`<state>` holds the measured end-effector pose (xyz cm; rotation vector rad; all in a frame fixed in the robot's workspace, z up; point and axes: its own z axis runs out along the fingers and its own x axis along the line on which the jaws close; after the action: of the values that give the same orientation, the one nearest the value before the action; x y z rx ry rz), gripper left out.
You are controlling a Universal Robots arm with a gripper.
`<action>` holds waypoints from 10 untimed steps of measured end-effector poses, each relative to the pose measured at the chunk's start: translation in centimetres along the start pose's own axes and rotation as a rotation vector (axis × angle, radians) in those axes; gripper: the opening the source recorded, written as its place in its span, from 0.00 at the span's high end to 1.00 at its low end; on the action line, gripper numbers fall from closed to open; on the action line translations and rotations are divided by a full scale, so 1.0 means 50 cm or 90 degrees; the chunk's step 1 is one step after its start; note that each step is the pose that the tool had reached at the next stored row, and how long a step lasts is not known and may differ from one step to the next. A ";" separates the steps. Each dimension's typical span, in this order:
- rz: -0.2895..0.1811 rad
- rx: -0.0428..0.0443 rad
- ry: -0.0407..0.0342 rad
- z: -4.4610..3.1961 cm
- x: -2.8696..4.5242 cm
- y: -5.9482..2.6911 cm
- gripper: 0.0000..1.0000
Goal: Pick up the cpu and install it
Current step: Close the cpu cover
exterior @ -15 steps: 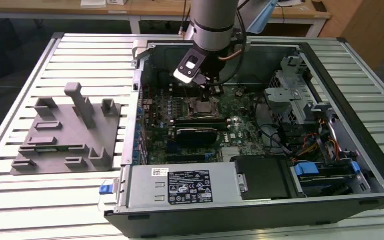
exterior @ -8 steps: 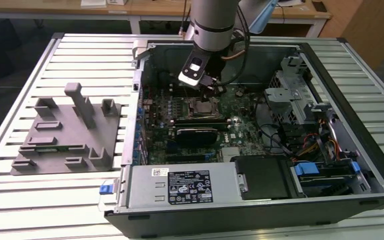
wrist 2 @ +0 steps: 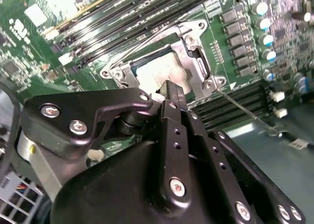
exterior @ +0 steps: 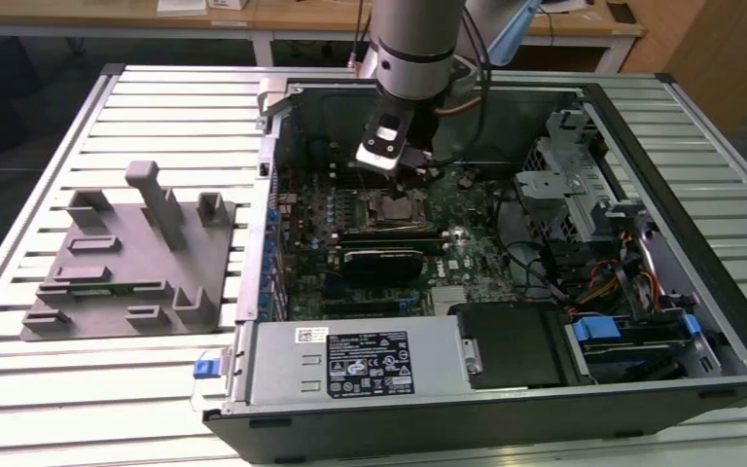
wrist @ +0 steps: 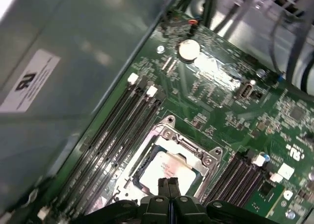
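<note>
In the exterior view, the open computer case (exterior: pixel 685 321) lies on its side on the slatted metal bench (exterior: pixel 36 389). It fills the exterior view's right part of the bench, out to the near edge. A grey fixture (exterior: pixel 127 263) sits on the bench toward the exterior view's left edge, apart from the case. The arm (exterior: pixel 412 49) reaches down from the far edge, with the hand (exterior: pixel 400 167) poised over the socket frame (exterior: pixel 393 206) on the green board. Past the far edge stand wooden desks (exterior: pixel 283 15).

In the second wrist view, the hand (wrist 2: pixel 170 87) is narrow, its fingers pressed together with nothing visible between them. Their tips sit right at the cpu (wrist 2: pixel 157 74), a pale square lying flat inside the socket frame (wrist 2: pixel 196 62). I cannot tell whether they touch it. Drawn together like this, the fingers fit within the frame's opening, which I judge to be why they are held so. A thin wire lever (wrist 2: pixel 245 110) juts out beside the frame.

In the first wrist view, the hand (wrist: pixel 169 182) points at the cpu (wrist: pixel 169 166), which sits square to the socket frame (wrist: pixel 196 145). That looks like a chip placed rather than carried. Memory slots (wrist: pixel 113 131) run alongside, and the case wall (wrist: pixel 73 62) rises beyond them.
</note>
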<state>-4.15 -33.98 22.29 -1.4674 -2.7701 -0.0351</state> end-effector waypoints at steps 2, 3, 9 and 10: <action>-0.024 0.0012 -0.0008 0.000 0.000 0.000 0.89; -0.035 0.0018 -0.0012 0.000 0.000 0.000 0.89; -0.104 0.0058 -0.0042 0.000 0.000 0.000 0.89; -0.115 0.0064 -0.0047 0.000 0.000 0.000 0.89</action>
<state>-4.15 -33.98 22.27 -1.2129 -2.8950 -0.0165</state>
